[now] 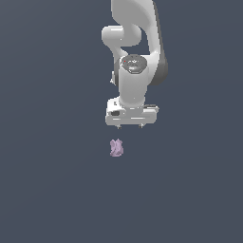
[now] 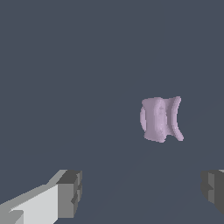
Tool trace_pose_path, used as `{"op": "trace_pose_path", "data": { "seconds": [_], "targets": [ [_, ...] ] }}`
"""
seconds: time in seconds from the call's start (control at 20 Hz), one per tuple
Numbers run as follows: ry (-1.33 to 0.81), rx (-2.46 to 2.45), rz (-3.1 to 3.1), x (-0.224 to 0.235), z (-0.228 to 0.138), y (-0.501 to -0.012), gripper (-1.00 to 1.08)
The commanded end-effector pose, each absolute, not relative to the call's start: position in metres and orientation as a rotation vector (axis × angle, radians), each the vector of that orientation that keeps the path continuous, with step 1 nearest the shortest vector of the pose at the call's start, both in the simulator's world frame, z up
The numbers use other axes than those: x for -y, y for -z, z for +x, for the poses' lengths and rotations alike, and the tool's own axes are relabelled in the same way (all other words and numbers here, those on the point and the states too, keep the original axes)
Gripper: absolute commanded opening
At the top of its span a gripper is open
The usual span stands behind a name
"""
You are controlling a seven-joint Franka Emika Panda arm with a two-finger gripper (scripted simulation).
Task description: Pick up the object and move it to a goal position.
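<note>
the end effector (image 1: 130, 127) is hanging at the middle of the exterior frame with its fingers (image 2: 70, 192) spread wide and nothing between them. the object (image 1: 116, 147) is lying on the dark surface (image 1: 47, 190) just below it in the frame, apart from the fingers. it is looking small, light and rigid; its knobbly shape may be slipping, so gripping across the narrower waist seems wisest.

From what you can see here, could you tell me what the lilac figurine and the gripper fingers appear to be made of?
Lilac-pink lumpy figurine: matte, evenly coloured, perhaps moulded plastic or clay; soft shading, no glints. A render, so uncertain.
Gripper fingers: flat grey, blocky, possibly rubber or plastic pads; the body behind is smooth white, like painted casing.
</note>
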State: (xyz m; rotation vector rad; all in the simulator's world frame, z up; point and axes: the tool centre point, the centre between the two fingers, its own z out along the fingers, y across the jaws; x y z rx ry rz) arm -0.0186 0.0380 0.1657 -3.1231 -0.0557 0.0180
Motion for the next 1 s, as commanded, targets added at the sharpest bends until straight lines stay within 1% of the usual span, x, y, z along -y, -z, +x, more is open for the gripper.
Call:
{"op": "trace_pose_path", "data": {
  "seconds": [0.0,0.4,0.95],
  "targets": [
    [-0.020,0.059,-3.123,-0.042,-0.020,-0.166,1.00],
    [-0.016,0.074,-3.125,-0.030,-0.012,-0.155,1.00],
    [-0.002,0.145,-3.134,0.017,0.013,-0.105,1.00]
  ]
}}
